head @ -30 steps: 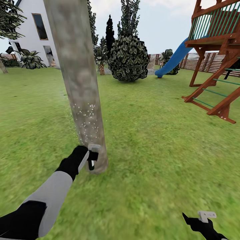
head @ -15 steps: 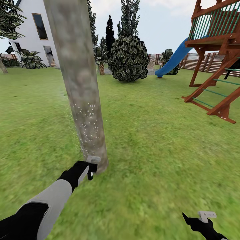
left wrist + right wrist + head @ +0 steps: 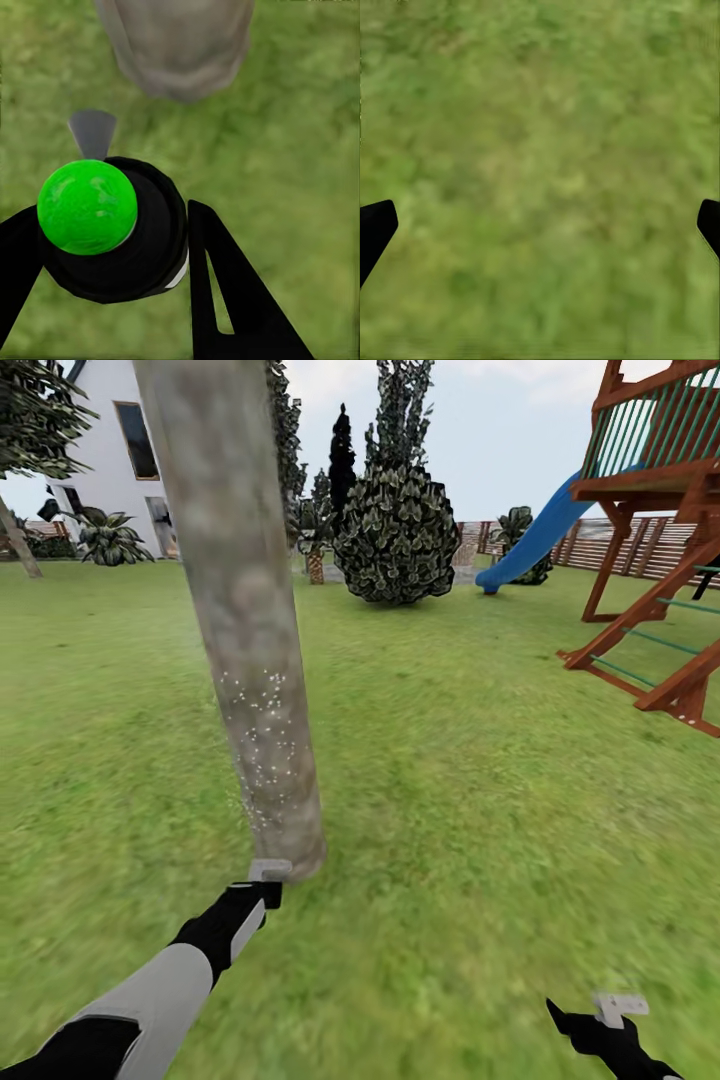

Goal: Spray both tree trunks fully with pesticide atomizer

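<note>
Head view: left end effector (image 3: 262, 887) (gripping atomizer (image 3: 112, 229)) beside trunk (image 3: 250, 660).

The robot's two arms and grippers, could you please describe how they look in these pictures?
In the head view the left arm has a smooth light-grey forearm shell between black sections, ending in a black wrist with a small pale grey bracket at the left gripper. The right gripper is black, angular, and carries a similar pale bracket. In the wrist views the fingers are flat black wedges, one with a slot cut through.
</note>
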Controlling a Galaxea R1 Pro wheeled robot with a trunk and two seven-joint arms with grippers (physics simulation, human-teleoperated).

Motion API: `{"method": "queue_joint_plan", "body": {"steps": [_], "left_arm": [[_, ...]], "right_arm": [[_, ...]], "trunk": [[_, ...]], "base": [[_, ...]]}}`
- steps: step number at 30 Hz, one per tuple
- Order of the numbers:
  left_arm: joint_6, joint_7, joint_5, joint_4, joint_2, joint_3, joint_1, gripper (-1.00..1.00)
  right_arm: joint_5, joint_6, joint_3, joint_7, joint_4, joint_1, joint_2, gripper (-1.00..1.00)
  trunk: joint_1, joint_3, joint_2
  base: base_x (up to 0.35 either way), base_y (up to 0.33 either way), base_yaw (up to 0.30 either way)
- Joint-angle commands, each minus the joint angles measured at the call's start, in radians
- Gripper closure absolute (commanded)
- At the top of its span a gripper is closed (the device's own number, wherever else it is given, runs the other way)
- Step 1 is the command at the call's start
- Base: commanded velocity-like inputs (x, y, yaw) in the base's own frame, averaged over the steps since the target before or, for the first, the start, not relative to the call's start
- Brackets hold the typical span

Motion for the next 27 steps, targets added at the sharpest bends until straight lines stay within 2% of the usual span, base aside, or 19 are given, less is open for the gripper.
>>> {"method": "queue_joint_plan", "body": {"steps": [1,9,20,27], "left_arm": [[0.000,0.002,-0.001,0.000,-0.001,-0.001,0.000,1.00],[0.002,0.002,0.000,0.002,-0.004,-0.001,0.000,1.00],[0.002,0.002,-0.001,0.002,-0.006,-0.001,0.000,1.00],[0.002,0.002,-0.001,0.002,-0.008,-0.001,0.000,1.00]], "right_arm": [[0.000,0.000,0.000,0.000,0.000,0.000,0.001,-1.00],[0.000,0.000,0.000,0.000,0.000,0.000,0.000,-1.00],[0.000,0.000,0.000,0.000,0.000,0.000,0.000,-1.00],[0.000,0.000,0.000,0.000,-0.002,0.000,0.000,-1.00]], "trunk": [[0.000,0.000,0.000],[0.000,-0.001,0.000],[0.000,-0.001,0.000],[0.000,-0.001,0.000]], "base": [[0.129,-0.257,0.235],[0.109,-0.262,0.034],[0.104,-0.263,0.259],[0.104,-0.263,0.035]]}}
